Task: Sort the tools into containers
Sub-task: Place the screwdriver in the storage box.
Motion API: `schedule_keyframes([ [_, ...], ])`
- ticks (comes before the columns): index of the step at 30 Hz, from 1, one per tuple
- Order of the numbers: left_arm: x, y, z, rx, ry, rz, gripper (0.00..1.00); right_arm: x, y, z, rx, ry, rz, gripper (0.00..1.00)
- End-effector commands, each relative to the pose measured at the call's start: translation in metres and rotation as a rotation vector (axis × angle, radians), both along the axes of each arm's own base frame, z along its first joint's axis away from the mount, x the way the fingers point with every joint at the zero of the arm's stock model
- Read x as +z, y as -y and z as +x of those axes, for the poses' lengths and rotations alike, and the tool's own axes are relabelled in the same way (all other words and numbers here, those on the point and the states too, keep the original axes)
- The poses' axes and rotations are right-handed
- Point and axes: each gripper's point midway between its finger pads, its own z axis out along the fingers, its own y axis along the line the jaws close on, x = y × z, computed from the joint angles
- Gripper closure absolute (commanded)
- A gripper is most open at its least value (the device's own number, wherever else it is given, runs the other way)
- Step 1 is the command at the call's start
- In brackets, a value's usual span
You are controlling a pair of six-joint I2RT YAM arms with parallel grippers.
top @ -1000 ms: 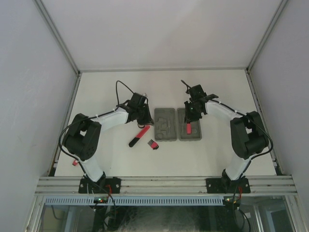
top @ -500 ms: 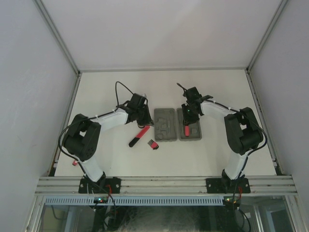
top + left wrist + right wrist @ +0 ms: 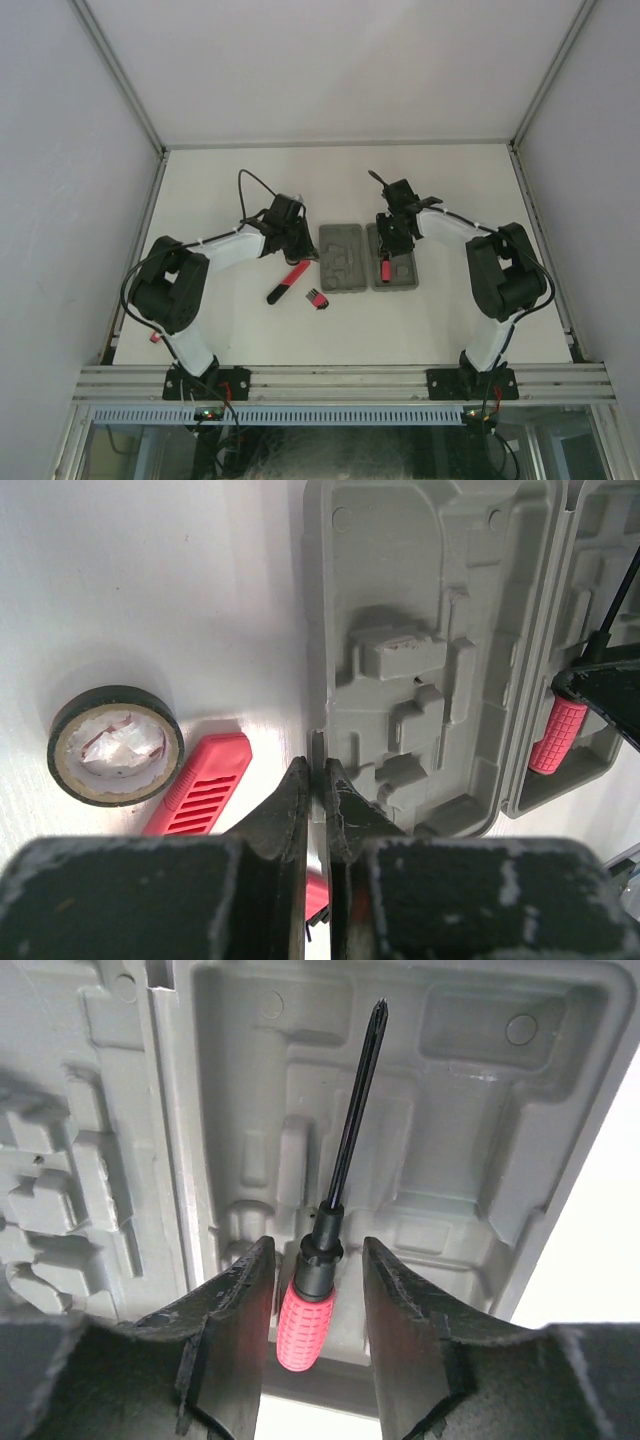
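One tool looks sorted so far, by my reading, and the rest wait outside. On the white table [image 3: 230, 180] the grey plastic hinged tool case [image 3: 342, 258] lies open near the middle, both moulded halves facing up; its left half shows only bare recesses. The thin red-handled screwdriver [image 3: 335, 1200] lies in the right half, its black shaft pointing toward the far edge. Out on the table left of the case I see the longer red-black tool [image 3: 287, 281], the red-black hex key set [image 3: 317, 297] just beside it, and the small black ring [image 3: 115, 745] of tape. A red speck [image 3: 155, 337] at the left edge is too small for me to name. The right gripper [image 3: 317, 1260] straddles the screwdriver handle with its jaws parted and a gap on both sides, so I judge it has let go. The left gripper [image 3: 318, 780] has its jaws pressed nearly together right at the case's left rim; whether they pinch that lip I cannot tell.
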Motion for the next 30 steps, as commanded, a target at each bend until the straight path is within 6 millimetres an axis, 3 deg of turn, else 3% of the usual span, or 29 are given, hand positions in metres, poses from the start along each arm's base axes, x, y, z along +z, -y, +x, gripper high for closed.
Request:
schedule_keyframes([
  [1,0.021,0.007,0.004,0.003,0.056,-0.047,1.00,0.041,-0.002,0.019,-0.023,0.140,0.061,0.57],
  [6,0.021,0.007,0.004,-0.002,0.060,-0.044,1.00,0.079,-0.001,0.025,-0.017,0.263,0.128,0.47],
  [10,0.021,0.006,0.004,0.000,0.058,-0.043,1.00,0.113,0.003,0.028,-0.018,0.379,0.192,0.44],
  [16,0.023,0.006,0.005,0.001,0.067,-0.048,1.00,0.143,0.017,0.031,-0.100,0.514,0.320,0.36],
  [21,0.027,0.006,0.006,0.003,0.082,-0.051,0.97,0.144,0.032,0.027,-0.153,0.559,0.384,0.14],
  [23,0.028,0.006,0.007,0.004,0.086,-0.052,0.97,0.140,0.033,0.026,-0.154,0.542,0.392,0.11],
  [26,0.027,0.007,0.006,0.001,0.080,-0.055,0.97,0.132,0.035,0.025,-0.157,0.512,0.383,0.12],
  [30,0.026,0.007,0.005,-0.003,0.076,-0.052,0.92,0.111,0.035,0.022,-0.176,0.421,0.357,0.24],
])
